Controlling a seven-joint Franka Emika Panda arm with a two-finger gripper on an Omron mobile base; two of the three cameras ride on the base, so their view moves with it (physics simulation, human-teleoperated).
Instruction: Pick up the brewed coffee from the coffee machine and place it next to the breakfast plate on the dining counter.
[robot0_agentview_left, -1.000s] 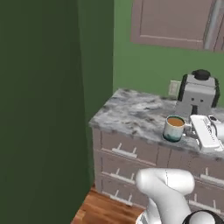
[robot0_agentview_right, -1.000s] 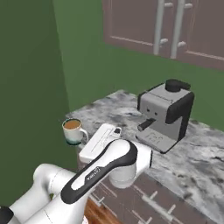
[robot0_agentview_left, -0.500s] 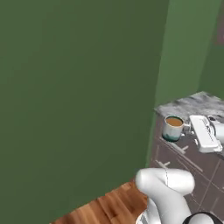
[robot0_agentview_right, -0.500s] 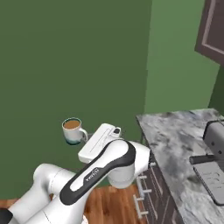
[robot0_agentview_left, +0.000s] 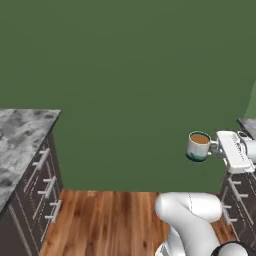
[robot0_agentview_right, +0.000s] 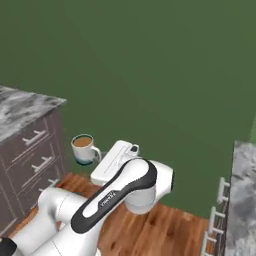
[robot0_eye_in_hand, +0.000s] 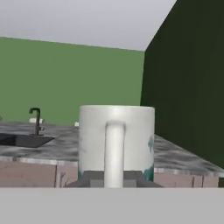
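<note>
The brewed coffee (robot0_agentview_left: 198, 146) is a white mug with a teal base and brown coffee inside. It hangs upright in the air in front of a dark green wall. My gripper (robot0_agentview_left: 215, 148) is shut on its handle from the right. In the right base view the mug (robot0_agentview_right: 83, 149) is left of the gripper (robot0_agentview_right: 98, 153). In the hand view the mug (robot0_eye_in_hand: 116, 139) stands close with its handle facing me, above the gripper (robot0_eye_in_hand: 113, 180). Behind it lies the dining counter (robot0_eye_in_hand: 175, 156) with a black sink (robot0_eye_in_hand: 19, 140) and faucet (robot0_eye_in_hand: 35, 119). The coffee machine and the breakfast plate are out of view.
A marble top over dark drawer fronts (robot0_agentview_left: 22, 135) stands at the left, seen also as the marble top (robot0_agentview_right: 20, 107). Another marble worktop edge (robot0_agentview_right: 243, 200) is at the right. Wooden floor (robot0_agentview_left: 110, 220) lies between them, with the tall green wall (robot0_agentview_left: 130, 75) behind.
The whole picture has swung as the base turned: the coffee machine and its worktop slid out to the right, and a marble counter came in at the left. The mug stays in the gripper.
</note>
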